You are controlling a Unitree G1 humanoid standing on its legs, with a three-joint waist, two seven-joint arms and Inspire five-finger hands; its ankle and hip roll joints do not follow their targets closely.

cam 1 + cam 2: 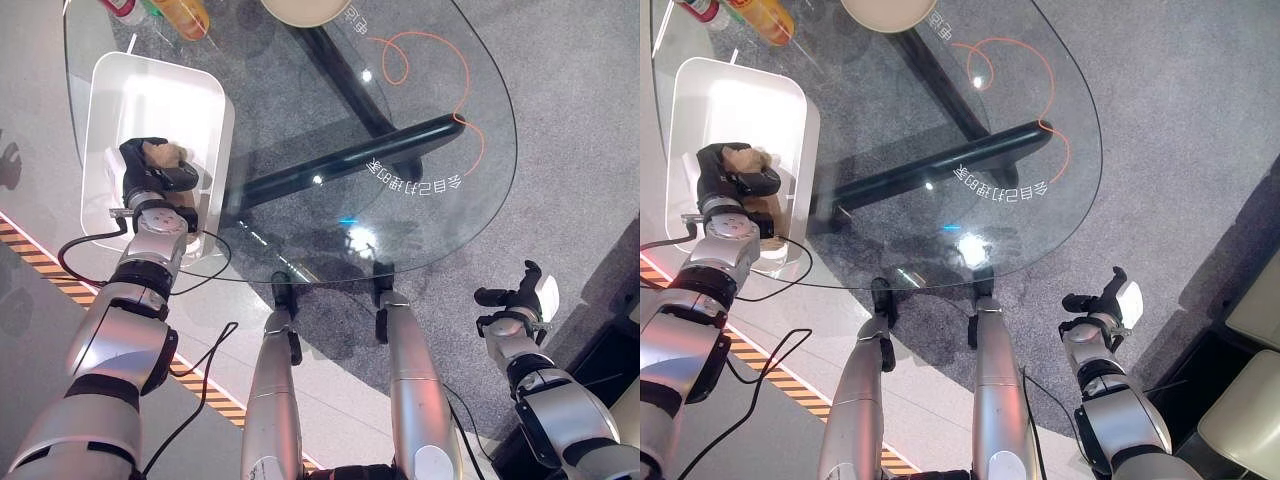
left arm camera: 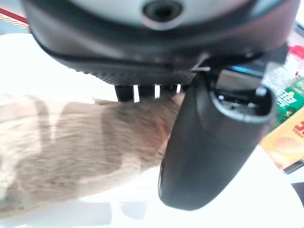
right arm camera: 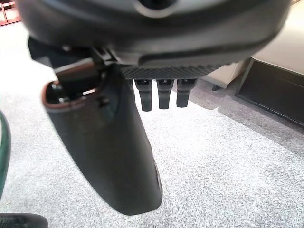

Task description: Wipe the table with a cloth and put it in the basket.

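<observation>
Grey speckled carpet shows through the round clear glass tabletop (image 1: 420, 160); at its left edge stands a white rectangular plastic basket (image 1: 110, 85), where the left hand (image 1: 150, 170) is curled round a tan fuzzy cloth (image 1: 165, 153); the left wrist view shows that cloth (image 2: 80, 142) pinched under the thumb; the right hand (image 3: 118, 142), fingers relaxed and apart, hangs over carpet beside the tabletop.

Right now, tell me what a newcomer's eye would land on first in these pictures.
First, the left hand over the white basket at the table's left edge, fingers curled round a tan cloth. Next, the round glass table itself, see-through down to its dark base and the grey carpet, with orange curved lines near its right rim. The right hand hangs open off the table's right side, above the carpet.
</observation>
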